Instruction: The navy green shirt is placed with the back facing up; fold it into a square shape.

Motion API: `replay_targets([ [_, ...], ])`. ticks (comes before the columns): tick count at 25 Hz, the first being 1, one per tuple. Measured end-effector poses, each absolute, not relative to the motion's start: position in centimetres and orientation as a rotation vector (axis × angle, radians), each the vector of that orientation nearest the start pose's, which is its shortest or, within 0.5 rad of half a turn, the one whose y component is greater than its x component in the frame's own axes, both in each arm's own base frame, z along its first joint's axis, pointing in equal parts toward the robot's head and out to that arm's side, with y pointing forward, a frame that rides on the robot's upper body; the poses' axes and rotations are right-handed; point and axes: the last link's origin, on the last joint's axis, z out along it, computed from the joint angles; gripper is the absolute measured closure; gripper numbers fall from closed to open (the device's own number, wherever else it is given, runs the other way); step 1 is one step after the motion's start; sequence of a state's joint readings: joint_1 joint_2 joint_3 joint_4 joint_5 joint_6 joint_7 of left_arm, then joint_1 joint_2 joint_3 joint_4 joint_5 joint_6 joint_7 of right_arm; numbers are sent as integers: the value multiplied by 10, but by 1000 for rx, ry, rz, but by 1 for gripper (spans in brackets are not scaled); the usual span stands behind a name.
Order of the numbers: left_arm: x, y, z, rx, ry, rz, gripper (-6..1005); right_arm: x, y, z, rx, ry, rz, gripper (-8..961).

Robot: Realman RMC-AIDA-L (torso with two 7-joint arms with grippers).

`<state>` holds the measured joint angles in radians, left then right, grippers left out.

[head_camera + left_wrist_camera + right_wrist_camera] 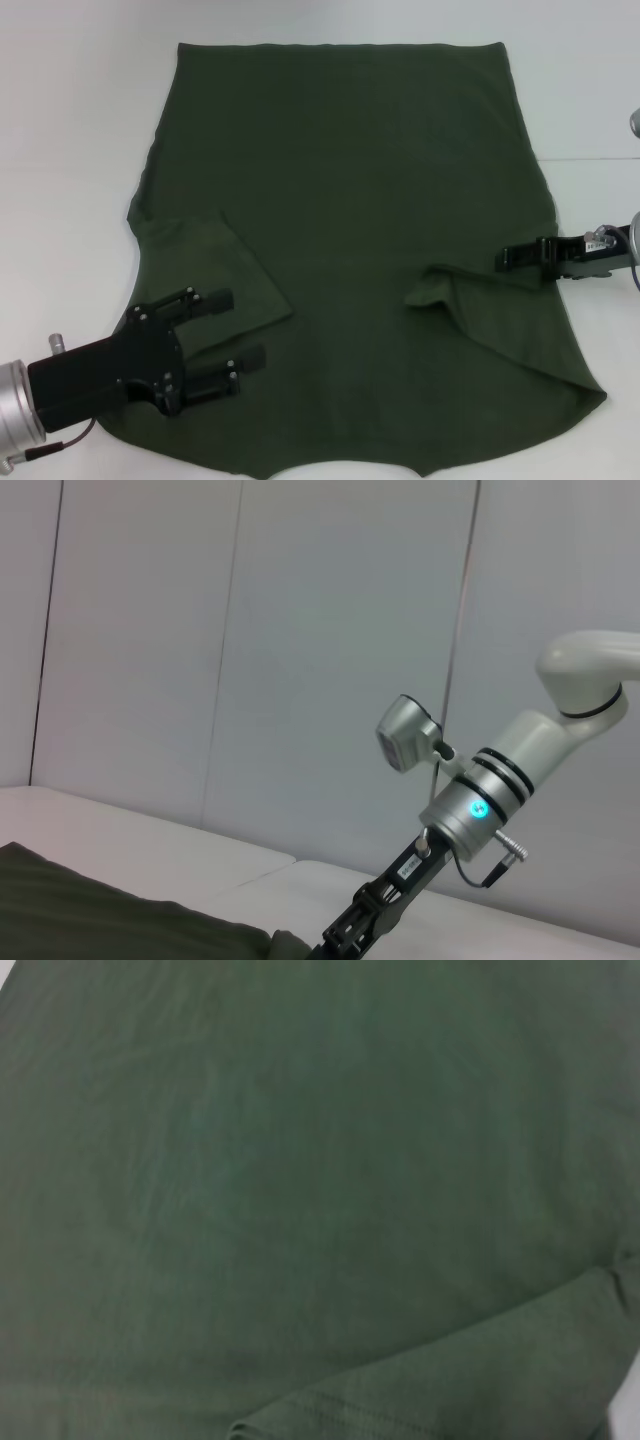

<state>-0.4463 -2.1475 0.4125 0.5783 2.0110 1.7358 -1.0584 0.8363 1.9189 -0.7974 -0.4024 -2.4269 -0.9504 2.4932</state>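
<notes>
Shirt (370,200), navy green, spread flat across white table (60,150), hem at far edge, both sleeves folded inward onto body. Left gripper (228,335) raised over near left corner, arm reaching in from table's near left edge, fingers (212,300) spread wide, holding nothing, hovering just past folded left sleeve (215,270). Right gripper (503,259) stretched in level from right side, fingers spread wide at crumpled right sleeve fold (445,285); touching cloth or merely close to it, cannot tell. Collar end cut off at near frame edge. Right wrist view filled with green fabric, stitched hem (400,1410) showing. Left wrist view catching right arm (500,780) against pale wall (250,630), shirt edge below.
</notes>
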Motion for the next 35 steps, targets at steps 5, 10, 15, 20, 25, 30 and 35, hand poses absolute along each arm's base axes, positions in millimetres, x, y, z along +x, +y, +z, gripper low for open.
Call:
replay_targets([
  [5,-274,284,-6,-2562,-435,-1000,194,281,438,12,-2007,1627,222,92],
  [10,-274,284,-5,-2561,-435,-1002,194,270,447,30,-1988,1643,433,92],
  [15,-273,285,-5,-2563,-430,-1004,194,254,461,61,-1965,1611,646,92],
  [20,-273,285,-5,-2565,-427,-1005,195,259,457,59,-1993,1645,520,92],
  [25,-271,287,-5,-2570,-419,-1007,196,272,445,54,-2021,1683,345,92],
  [30,-270,288,-6,-2572,-414,-1008,195,283,437,48,-2017,1709,268,92],
  [35,-270,288,-6,-2572,-414,-1008,194,289,433,41,-2011,1707,221,91],
])
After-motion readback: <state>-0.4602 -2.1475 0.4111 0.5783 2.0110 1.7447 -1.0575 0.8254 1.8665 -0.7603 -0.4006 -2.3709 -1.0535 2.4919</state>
